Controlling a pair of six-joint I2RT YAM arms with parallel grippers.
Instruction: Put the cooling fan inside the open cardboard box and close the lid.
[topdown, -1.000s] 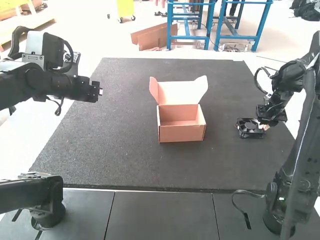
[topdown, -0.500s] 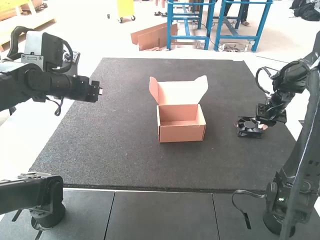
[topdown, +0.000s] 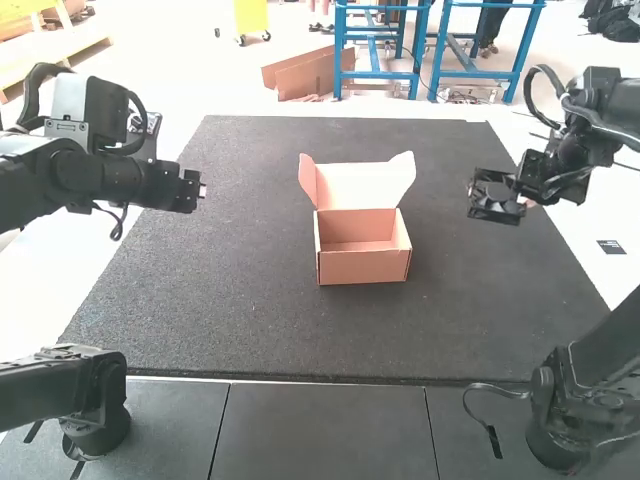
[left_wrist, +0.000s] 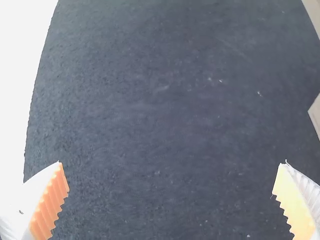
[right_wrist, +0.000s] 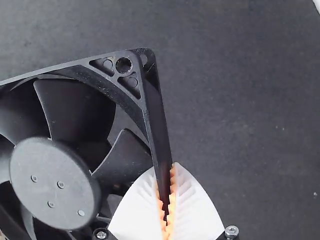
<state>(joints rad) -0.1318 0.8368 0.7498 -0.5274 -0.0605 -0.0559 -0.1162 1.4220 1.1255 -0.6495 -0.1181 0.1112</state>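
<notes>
Right gripper (topdown: 528, 193) clenched on fan (right_wrist: 75, 150): thin black plastic frame edge pinched between ribbed white fingers (right_wrist: 195, 210) (orange pads), with blades and round hub off to one side. The fan hangs above the coarse mat (topdown: 230, 290), with the cardboard box (topdown: 362, 245) to its left, lid up. Left gripper (topdown: 197, 187) is spread wide, nothing between.

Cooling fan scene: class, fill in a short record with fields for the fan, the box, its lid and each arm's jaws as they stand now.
fan: cooling fan held off the mat, to the right of the box
box: cardboard box at mid mat, open
lid: lid standing up at the back
right jaws: shut on the edge of the fan's frame
left jaws: open, holding nothing, over the mat left of the box
</notes>
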